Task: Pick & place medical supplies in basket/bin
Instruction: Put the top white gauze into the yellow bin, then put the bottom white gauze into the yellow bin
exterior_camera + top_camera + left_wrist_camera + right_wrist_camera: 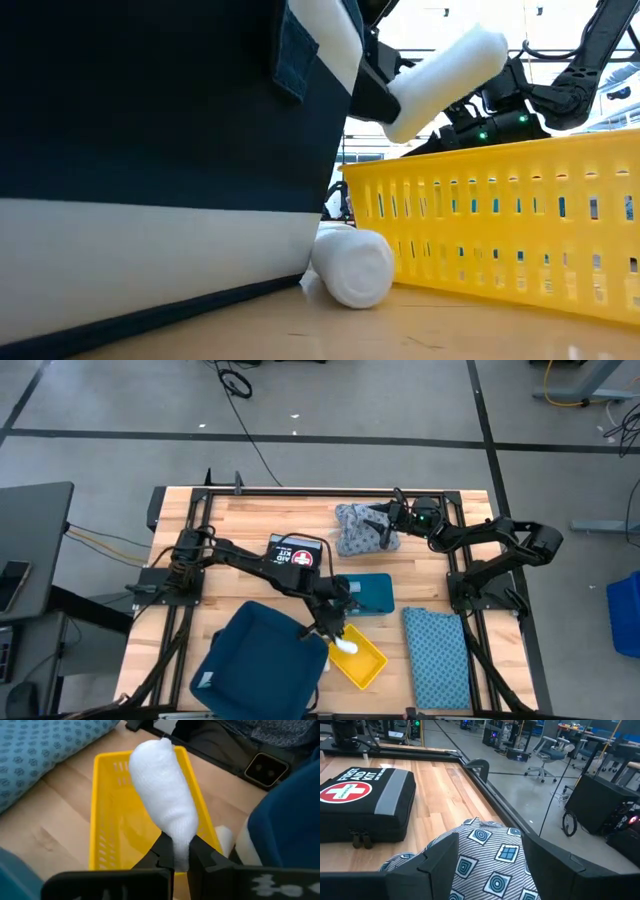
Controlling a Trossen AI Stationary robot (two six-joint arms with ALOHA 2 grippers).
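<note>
My left gripper (335,628) hangs over the yellow basket (358,658), shut on a white gauze roll (165,795); the low view shows that roll (445,78) raised above the basket wall (500,225). A second white roll (355,265) lies on its side on the table between the basket and the dark blue bag (150,130). My right gripper (490,845) is open at the far side of the table, its fingers on either side of the grey-blue patterned cloth bundle (358,528). The flat blue patterned cloth (435,655) lies on the table right of the basket. No vials show. My left gripper pinches the white roll by its lower end (180,847) between the two fingers. The fingers (160,851) come slanting down from the table's far left. The roll is lifted clear and sticks out beyond the fingertips, tilted, above the basket's inside.
A black first-aid kit (297,552) and a teal box (366,593) lie mid-table behind the basket. The dark blue bag (258,663) stands close against the basket's left. Bare wood shows at the far left (230,525).
</note>
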